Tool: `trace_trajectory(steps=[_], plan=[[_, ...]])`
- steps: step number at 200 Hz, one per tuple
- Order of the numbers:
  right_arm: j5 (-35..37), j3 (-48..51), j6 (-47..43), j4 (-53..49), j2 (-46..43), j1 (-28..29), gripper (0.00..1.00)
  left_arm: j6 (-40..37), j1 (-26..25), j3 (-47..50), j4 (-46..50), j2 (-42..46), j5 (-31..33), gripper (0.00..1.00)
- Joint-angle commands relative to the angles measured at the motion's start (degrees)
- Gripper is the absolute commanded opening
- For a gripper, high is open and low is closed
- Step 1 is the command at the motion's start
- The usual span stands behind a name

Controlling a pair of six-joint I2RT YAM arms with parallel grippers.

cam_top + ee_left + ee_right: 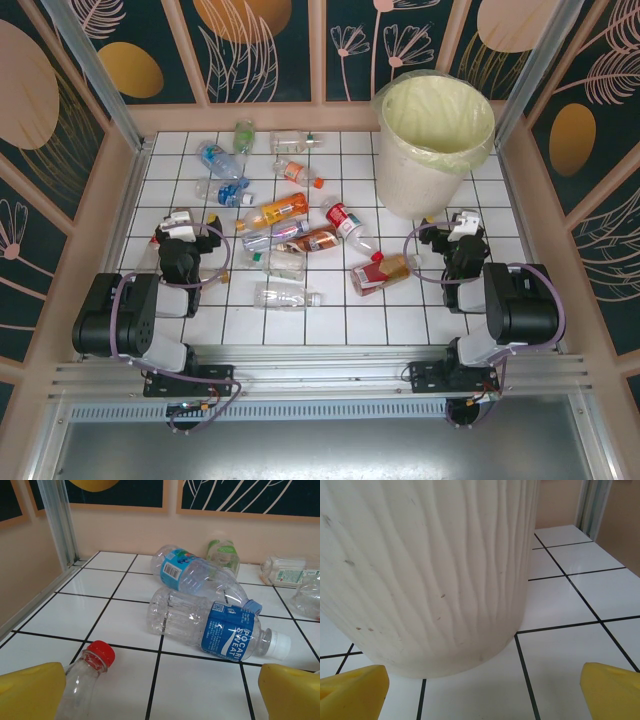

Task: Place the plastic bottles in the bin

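All the plastic bottles point(285, 210) lie on their sides over the middle and far-left part of the white tiled table point(330, 325), and the bin point(420, 180) stands at its far right corner. The left gripper point(162, 695) is spread wide and holds nothing. A red-capped clear bottle point(82, 680) lies at its left finger, not centred. I think it should shift a little left and close on the body, not the cap, because thin plastic slips. The Pocari bottle point(215, 627) lies near behind. The right gripper point(482, 692), also spread and empty, faces the bin's wall closely — this wall and the high rim would obstruct any carry.
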State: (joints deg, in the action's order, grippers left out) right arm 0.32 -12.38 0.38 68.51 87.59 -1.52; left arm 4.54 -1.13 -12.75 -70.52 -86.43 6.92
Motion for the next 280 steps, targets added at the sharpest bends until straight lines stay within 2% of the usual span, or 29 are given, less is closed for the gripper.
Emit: trace_trajectory(steps=[1,187,206,220,246,280], plan=[[-0.9,-1.2,0.7,2.8,0.6,-0.4,0.99,-0.8,0.2,-0.8,-2.4,-0.7,0.7,0.99],[-0.9,-1.1,0.8,2.9,0.2,-0.4,0.99,-0.9,0.1,-0.5,-3.2,-0.3,1.1,0.99],[-0.7,-5.2,0.8,-8.6,-4.8,-0.4,0.99,-0.6,0.2,-3.9,8.0,4.7,1.2,0.99],[-0.9,-6.4,0.4,-12.5,-7.7,-0.1,0.99,0.4,0.2,-6.9,15.8,7.7,2.1,0.99],[2.1,-6.3,-0.6,-17.3,-13.3,2.6,0.99,3.0,0.2,-8.3,22.2,12.5,1.0,0.99],[7.0,-8.3,-1.1,-26.9,-19.7,9.6,0.99,10.3,0.1,-9.9,29.4,18.5,-2.6,0.99]])
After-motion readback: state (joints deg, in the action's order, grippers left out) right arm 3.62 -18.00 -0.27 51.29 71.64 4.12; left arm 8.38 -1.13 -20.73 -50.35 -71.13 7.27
